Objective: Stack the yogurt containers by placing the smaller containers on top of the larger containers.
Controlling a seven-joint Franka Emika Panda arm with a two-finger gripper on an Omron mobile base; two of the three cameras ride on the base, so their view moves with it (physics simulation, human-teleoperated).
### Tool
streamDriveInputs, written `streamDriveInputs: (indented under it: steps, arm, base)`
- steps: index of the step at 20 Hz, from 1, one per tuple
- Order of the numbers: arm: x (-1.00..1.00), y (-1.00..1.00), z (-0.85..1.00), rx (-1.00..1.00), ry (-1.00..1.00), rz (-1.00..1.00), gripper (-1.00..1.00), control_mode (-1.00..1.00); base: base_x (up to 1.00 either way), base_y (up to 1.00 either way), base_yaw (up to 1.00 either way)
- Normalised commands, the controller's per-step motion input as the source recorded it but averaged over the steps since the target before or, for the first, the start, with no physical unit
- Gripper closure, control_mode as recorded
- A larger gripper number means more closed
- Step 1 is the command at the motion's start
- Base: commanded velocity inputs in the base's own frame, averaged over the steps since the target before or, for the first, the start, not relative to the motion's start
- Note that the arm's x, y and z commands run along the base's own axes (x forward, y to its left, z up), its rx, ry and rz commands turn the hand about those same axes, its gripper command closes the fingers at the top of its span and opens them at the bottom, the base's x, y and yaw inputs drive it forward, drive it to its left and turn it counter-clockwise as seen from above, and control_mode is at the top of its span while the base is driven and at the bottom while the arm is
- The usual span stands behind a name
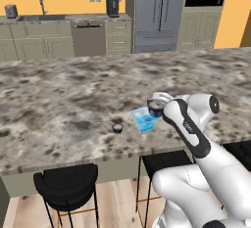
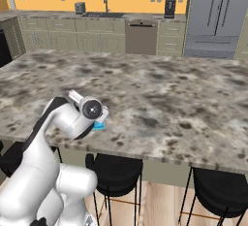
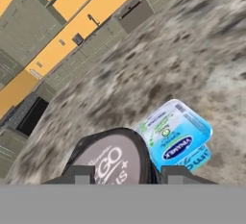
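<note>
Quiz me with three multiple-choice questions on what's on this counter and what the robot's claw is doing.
1. Where is the loose dark cup?
A. On the blue box
B. On the counter, apart from the box
C. On a stool

2. What colour is the box top?
A. Red
B. Blue and white
C. Black

3. What is the gripper doing?
A. Shut on a dark cup
B. Open and empty
C. Gripping the box

Answers:
1 B: the left base view shows it alone on the counter.
2 B: the hand view shows it.
3 A: a held cup sits between the fingertips.
</note>
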Motion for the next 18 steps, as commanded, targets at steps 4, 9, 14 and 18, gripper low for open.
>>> streamDriveInputs:
  steps: [4, 9, 14, 18]
  arm:
    - [0.18, -0.05, -0.07, 0.02, 0.00, 0.00, 1.00, -1.00]
    - [0.11, 0.00, -0.11, 0.00, 0.00, 0.00, 1.00, -1.00]
    - [0.09, 0.00, -0.18, 0.00, 0.00, 0.00, 1.00, -1.00]
    - [0.13, 0.00, -0.17, 0.00, 0.00, 0.00, 1.00, -1.00]
  base:
    - [0.00, 0.00, 0.00]
    - [0.00, 0.00, 0.00]
    - [0.00, 0.00, 0.00]
    - [0.00, 0.00, 0.00]
